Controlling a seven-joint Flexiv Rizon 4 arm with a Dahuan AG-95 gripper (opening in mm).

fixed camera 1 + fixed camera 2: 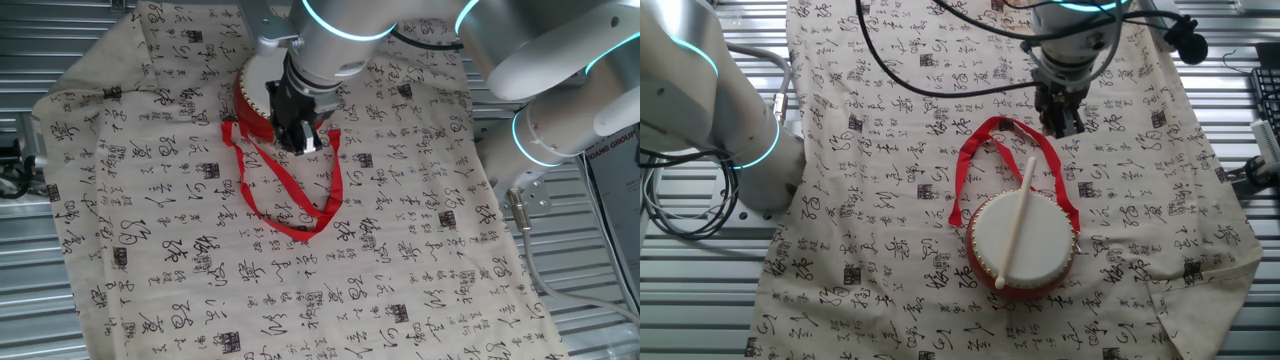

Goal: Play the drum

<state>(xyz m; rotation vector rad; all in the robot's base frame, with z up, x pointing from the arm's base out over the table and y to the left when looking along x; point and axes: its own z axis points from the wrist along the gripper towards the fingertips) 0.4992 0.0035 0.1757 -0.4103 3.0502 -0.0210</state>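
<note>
Seeing the drum (1021, 246) flat on the surface (890, 200), cream head up, red side wall showing at the lower rim. A pale drumstick (1016, 221) lies across the head, its upper end running up off the rim toward the arm. The red ribbon strap (975, 160) loops out from the drum over the calligraphy-print cloth (400, 280) that covers the surface. In one fixed view the drum (250, 95) is mostly hidden behind the wrist. My end effector (1062, 122) sits just beyond the strap loop, pointed down near the stick's upper end. It's closed on nothing, not clenched on the stick; the fingers are clear of it in the other view. Black cables (940, 60) trail across the cloth behind it.
</note>
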